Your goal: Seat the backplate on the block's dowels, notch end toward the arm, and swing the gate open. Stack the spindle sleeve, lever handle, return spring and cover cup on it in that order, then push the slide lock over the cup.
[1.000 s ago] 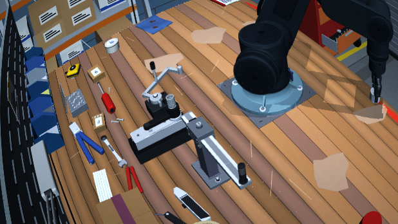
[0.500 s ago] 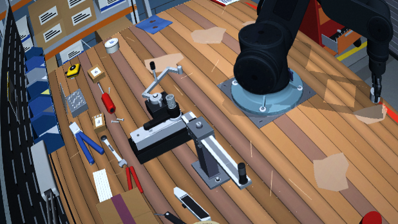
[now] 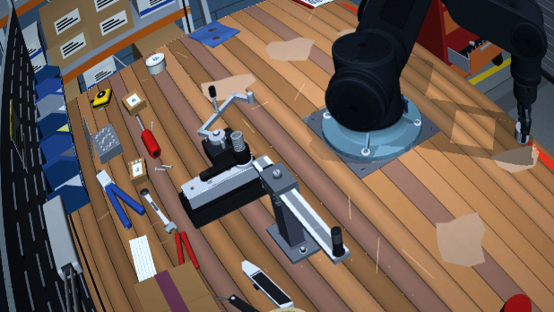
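A small silver cover cup (image 3: 520, 133) sits in my gripper's (image 3: 521, 134) grasp, low over the bench's far right edge, just above a tan patch (image 3: 514, 159). The fixture block (image 3: 224, 188) sits at bench centre with the grey backplate on top. On it stand the lever handle (image 3: 222, 114), reaching up and back, and the return spring (image 3: 239, 141). The gate (image 3: 309, 215) is swung out toward the front right, with a black knob at its end.
Behind the block lie a tape roll (image 3: 156, 63) and a blue cloth (image 3: 214, 33). My arm's base (image 3: 370, 130) stands right of the block. Tools lie to the left: a red screwdriver (image 3: 150, 141), blue pliers (image 3: 117, 199), a wrench (image 3: 157, 210).
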